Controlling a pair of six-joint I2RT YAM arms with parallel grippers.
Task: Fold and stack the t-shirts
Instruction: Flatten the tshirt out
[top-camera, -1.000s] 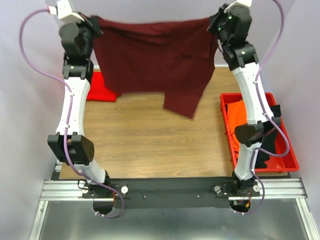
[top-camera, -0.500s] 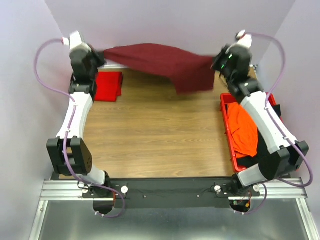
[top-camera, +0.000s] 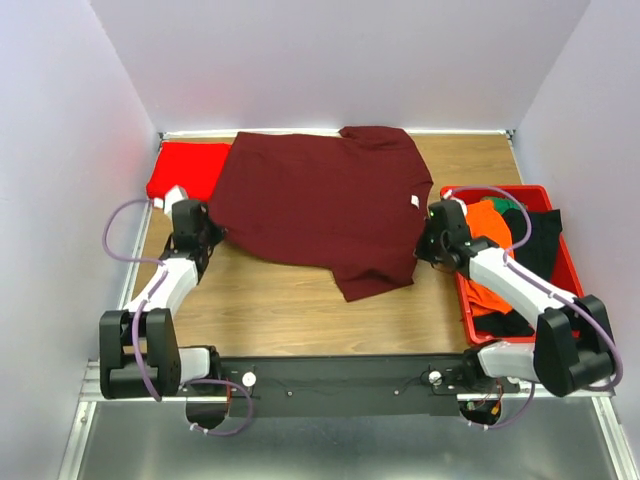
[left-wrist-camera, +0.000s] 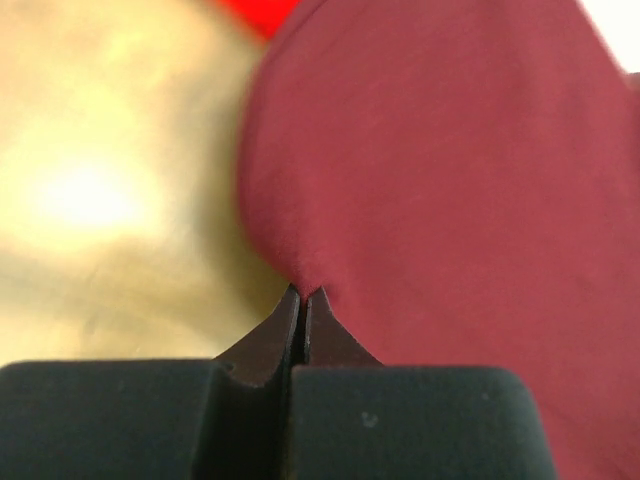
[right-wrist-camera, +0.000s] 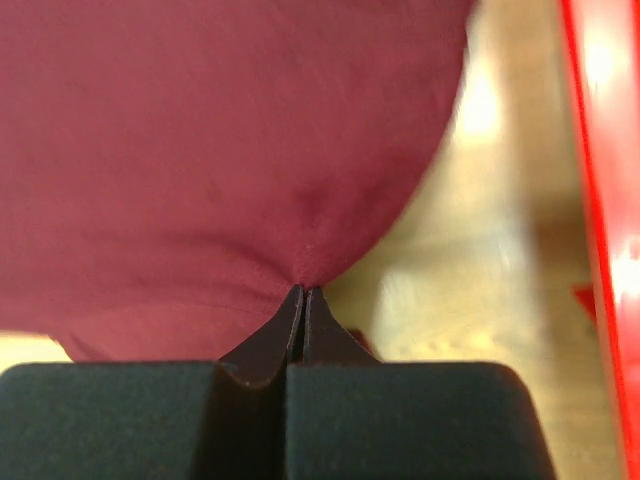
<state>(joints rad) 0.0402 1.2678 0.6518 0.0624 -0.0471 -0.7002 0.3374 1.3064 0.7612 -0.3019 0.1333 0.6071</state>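
Observation:
The dark maroon t-shirt (top-camera: 320, 205) lies spread on the wooden table, a small white label (top-camera: 414, 201) near its right edge and one sleeve hanging toward the front. My left gripper (top-camera: 215, 236) is shut on its left edge (left-wrist-camera: 300, 270), low above the table. At the opposite side my right gripper (top-camera: 424, 244) is shut on the shirt's right edge (right-wrist-camera: 310, 265). A bright red t-shirt (top-camera: 185, 168) lies folded at the back left, partly under the maroon one.
A red bin (top-camera: 575, 300) at the right holds orange, green and black clothes. Lilac walls close in the back and both sides. A metal rail (top-camera: 330, 378) runs along the near edge.
Both arms have swung down and toward the near side. The maroon t-shirt, held up in the air before, now lies spread on the table.

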